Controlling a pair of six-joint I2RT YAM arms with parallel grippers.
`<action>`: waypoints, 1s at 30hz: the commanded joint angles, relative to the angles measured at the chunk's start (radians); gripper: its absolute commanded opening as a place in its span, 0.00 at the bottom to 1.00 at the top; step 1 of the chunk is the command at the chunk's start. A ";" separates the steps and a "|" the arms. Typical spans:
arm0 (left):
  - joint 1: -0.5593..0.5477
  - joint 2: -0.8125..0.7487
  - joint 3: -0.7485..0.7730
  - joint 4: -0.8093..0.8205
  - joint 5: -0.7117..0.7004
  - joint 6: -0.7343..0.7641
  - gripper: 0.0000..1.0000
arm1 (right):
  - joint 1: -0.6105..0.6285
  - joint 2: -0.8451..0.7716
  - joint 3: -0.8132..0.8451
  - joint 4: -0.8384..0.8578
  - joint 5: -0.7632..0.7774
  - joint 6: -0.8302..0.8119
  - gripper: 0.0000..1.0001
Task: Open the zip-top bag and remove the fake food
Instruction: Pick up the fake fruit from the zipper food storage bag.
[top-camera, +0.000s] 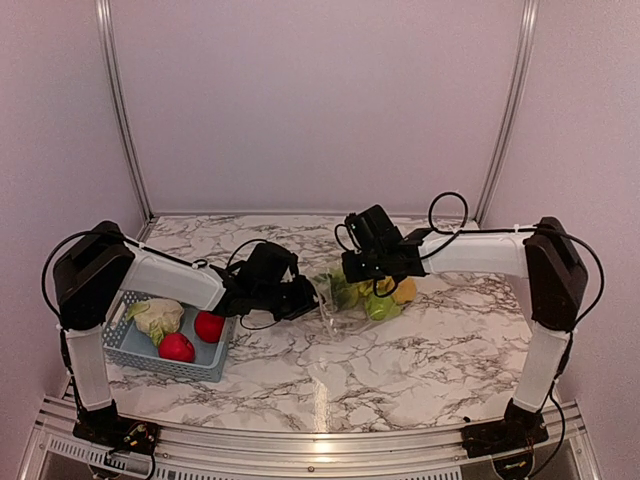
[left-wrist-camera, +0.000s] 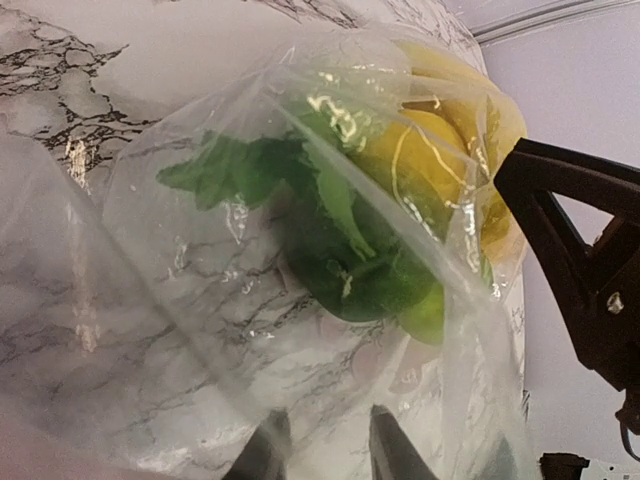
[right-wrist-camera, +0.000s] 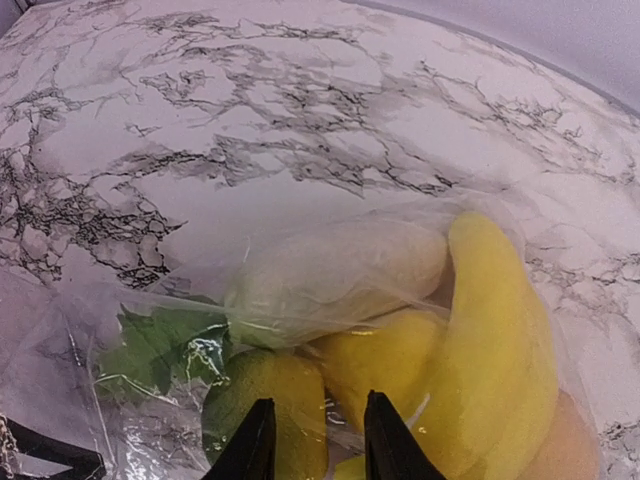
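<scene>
The clear zip-top bag lies mid-table holding fake food: yellow bananas, a lemon, a green-yellow pear and green leaves. My left gripper is at the bag's left edge. In the left wrist view its jaws stand narrowly apart with bag film bunched between them and draped over one finger. My right gripper hovers over the fruit. Its fingertips stand a little apart above the pear and lemon, holding nothing.
A light blue lattice basket stands at the left front with a pale cabbage and two red apples in it. The right arm's black link shows close beyond the bag in the left wrist view.
</scene>
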 joint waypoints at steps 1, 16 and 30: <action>0.011 0.023 0.027 -0.019 0.022 0.033 0.29 | -0.008 0.053 0.027 -0.012 0.002 -0.011 0.29; 0.030 0.038 0.029 -0.004 0.024 0.056 0.40 | -0.010 0.096 0.018 -0.063 -0.061 0.000 0.26; 0.030 0.056 0.048 -0.011 0.041 0.067 0.43 | -0.004 0.045 0.034 -0.145 0.054 -0.003 0.30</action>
